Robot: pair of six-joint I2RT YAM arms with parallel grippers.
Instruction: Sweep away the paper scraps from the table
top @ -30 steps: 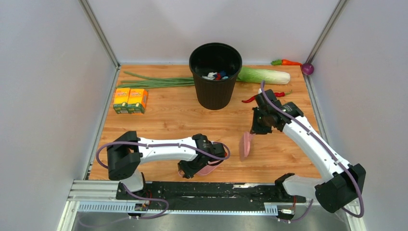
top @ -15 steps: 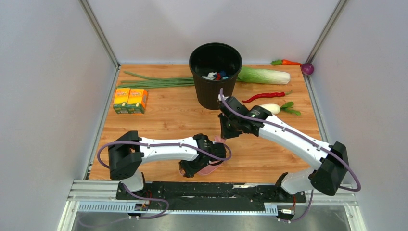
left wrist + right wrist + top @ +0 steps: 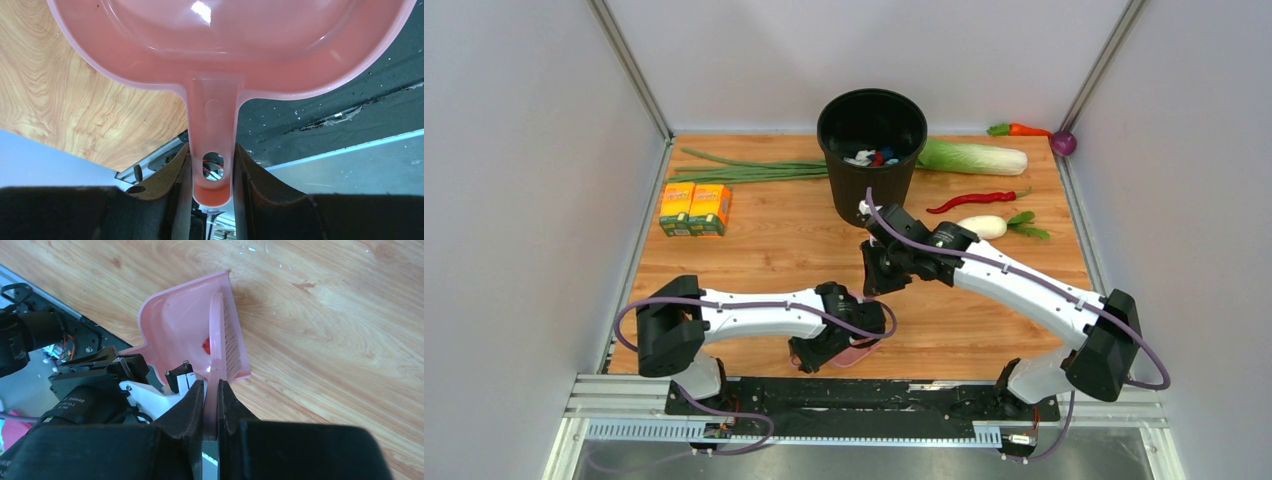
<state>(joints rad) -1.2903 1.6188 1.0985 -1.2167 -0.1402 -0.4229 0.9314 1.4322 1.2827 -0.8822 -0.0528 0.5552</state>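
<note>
My left gripper [image 3: 212, 150] is shut on the handle of a pink dustpan [image 3: 225, 60]. In the top view the left gripper [image 3: 822, 350] holds the dustpan [image 3: 858, 352] low at the table's [image 3: 764, 250] front edge. My right gripper [image 3: 210, 385] is shut on the handle of a pink brush [image 3: 218, 335]. Its bristles [image 3: 233, 347] rest at the dustpan's [image 3: 170, 325] open mouth. One small red paper scrap [image 3: 205, 345] lies inside the pan beside the brush. In the top view the right gripper [image 3: 876, 283] sits just above the pan, and the brush is hidden under it.
A black bin [image 3: 871, 190] with scraps inside stands at the back centre. Green onions [image 3: 744, 170], a cabbage [image 3: 974, 157], a red chili [image 3: 979, 200], a white radish [image 3: 987, 227] and two orange boxes [image 3: 694, 208] lie around it. A metal rail [image 3: 824, 395] runs along the front.
My right arm has swung left from the right side of the table, bringing the brush to the dustpan's mouth. My left arm with the dustpan has shifted only slightly.
</note>
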